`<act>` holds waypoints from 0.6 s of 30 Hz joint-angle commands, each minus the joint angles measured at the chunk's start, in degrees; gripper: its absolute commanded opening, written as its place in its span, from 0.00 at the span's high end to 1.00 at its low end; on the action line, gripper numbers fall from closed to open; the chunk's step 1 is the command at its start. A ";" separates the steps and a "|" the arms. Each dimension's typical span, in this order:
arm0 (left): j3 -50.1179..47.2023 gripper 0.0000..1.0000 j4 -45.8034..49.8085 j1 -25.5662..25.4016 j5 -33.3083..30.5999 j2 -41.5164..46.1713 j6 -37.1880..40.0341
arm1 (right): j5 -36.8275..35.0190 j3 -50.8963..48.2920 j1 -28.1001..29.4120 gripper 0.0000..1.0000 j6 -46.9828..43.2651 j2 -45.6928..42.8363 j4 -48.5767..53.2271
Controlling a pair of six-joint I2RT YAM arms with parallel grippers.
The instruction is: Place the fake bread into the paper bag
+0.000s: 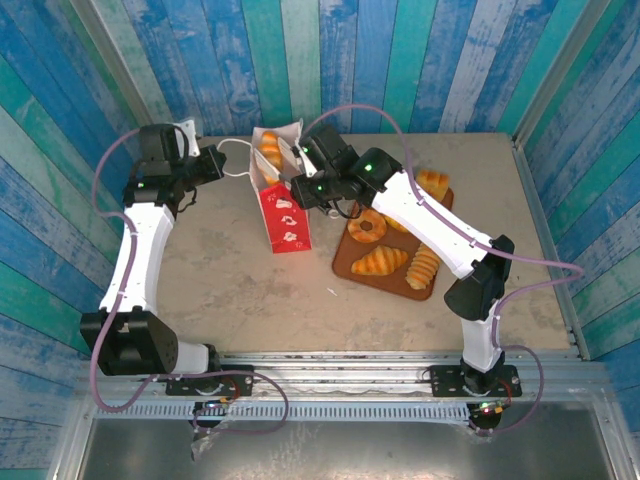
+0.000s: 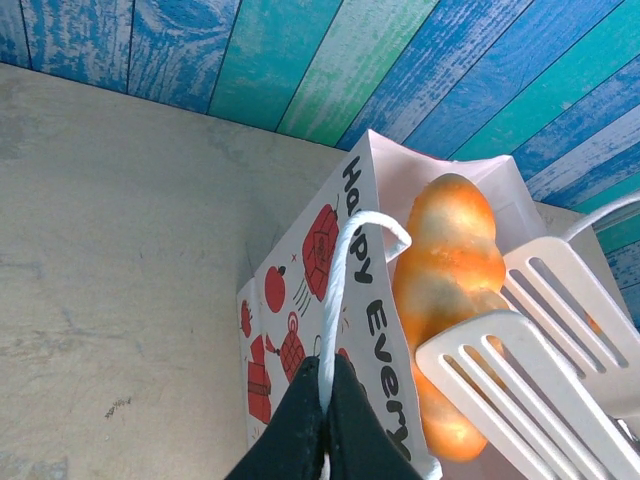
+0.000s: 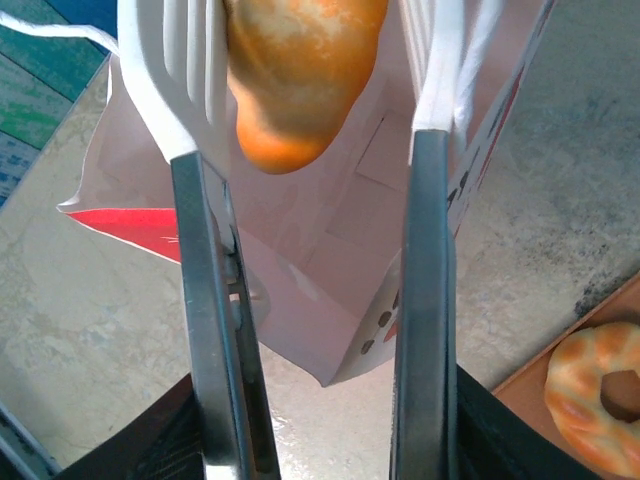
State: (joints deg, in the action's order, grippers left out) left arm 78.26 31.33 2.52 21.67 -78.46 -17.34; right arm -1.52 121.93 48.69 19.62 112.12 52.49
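At the upper left of the overhead view, the left gripper (image 1: 218, 166) has its black jaws pressed together on the white cord handle (image 1: 238, 150) of the paper bag (image 1: 285, 215). Its wrist view shows the cord pinched at bottom centre. Just right of it, at top centre, the bag's mouth gapes open with an oblong roll (image 1: 270, 150) of fake bread sticking out of it. The right gripper (image 1: 292, 158) reaches over the bag from the right with its white slotted fingers (image 2: 520, 380) spread. The roll sits between them, close against the frame-left finger in its wrist view and apart from the other. Further right, a brown tray (image 1: 345, 268) holds a ring donut (image 1: 367, 228), a croissant (image 1: 380, 262) and a ridged horn (image 1: 424, 268).
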 commanded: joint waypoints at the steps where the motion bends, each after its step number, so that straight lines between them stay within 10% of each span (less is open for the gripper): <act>1: -0.09 0.93 -0.42 0.07 -0.50 3.42 1.08 | -0.90 1.37 0.43 0.47 -0.62 -2.60 -0.42; 18: -0.32 0.92 -1.22 0.11 2.22 3.31 -0.02 | -0.12 3.75 0.33 0.50 -1.34 -5.68 -0.58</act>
State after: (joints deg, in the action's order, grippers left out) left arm 78.26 31.27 2.52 22.20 -78.46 -17.41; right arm -2.46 123.04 48.69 19.22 110.61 52.90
